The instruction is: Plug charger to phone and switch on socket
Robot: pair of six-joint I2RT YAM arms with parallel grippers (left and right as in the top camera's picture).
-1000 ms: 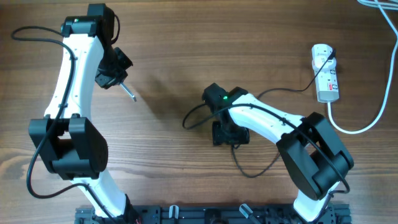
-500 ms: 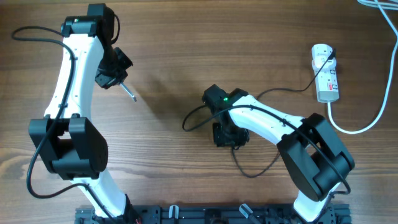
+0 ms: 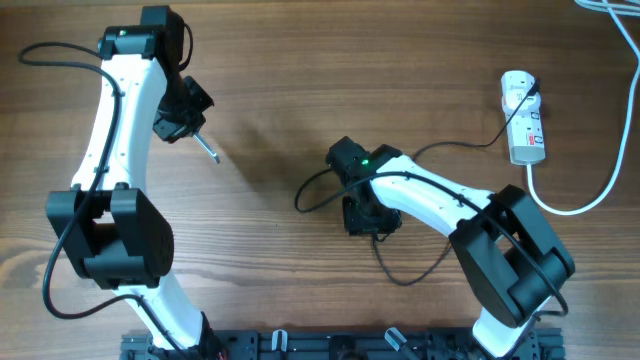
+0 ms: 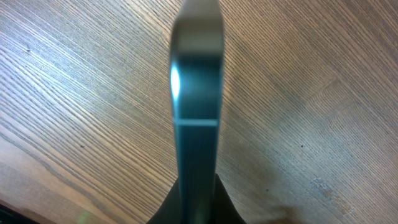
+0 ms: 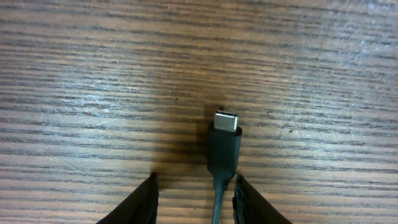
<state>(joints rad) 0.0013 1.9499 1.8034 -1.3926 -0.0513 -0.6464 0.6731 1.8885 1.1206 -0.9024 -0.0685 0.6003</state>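
The charger [image 5: 224, 152] ends in a stubby black plug with a small flat silver tip. It lies flat on the wood table [image 3: 300, 60] near the middle of the overhead frame, tip pointing to the top of the right wrist view. The right gripper [image 5: 196, 182] sits low over it with its jaws spread. One finger is well off to the plug's left and the other is just beside its right side, so it isn't pinching anything. The thin black cable curls around that arm and runs off to the socket [image 3: 526, 125] in the upper right. That's a white strip with red marks and a thick white cord [image 3: 600, 195] looping below it.

In the upper left, the left gripper [image 3: 190, 128] is clamped on the phone [image 4: 196, 93], held edge-on. All you get is a thin dark grey-teal sliver with a bright glint, and the screen can't be seen.
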